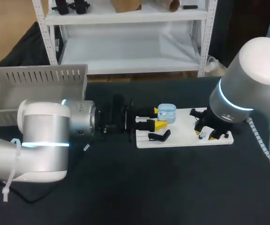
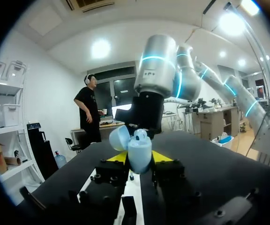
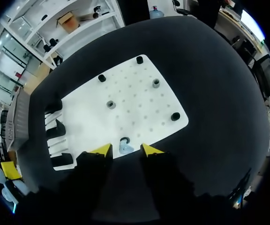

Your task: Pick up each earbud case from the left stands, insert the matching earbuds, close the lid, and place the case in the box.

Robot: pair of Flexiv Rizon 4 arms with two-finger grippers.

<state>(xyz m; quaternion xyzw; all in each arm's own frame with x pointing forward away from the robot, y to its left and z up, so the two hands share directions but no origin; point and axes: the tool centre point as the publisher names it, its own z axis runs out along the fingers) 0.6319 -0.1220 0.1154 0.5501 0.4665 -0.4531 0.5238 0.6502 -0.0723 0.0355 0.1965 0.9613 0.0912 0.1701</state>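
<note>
My left end effector [image 2: 140, 157] grips the single smooth, rounded pale-blue earbud case [image 2: 139, 154], lid open, above the left end of the flat white perforated board [image 3: 135, 108]. My right end effector [image 3: 125, 150] is spread at the board's opposite edge, with one pale-blue earbud [image 3: 124, 146] between its tips. Matte black table [image 1: 182, 187] surrounds the board. The grey slotted box [image 1: 36, 77] sits at the table's far-left edge.
</note>
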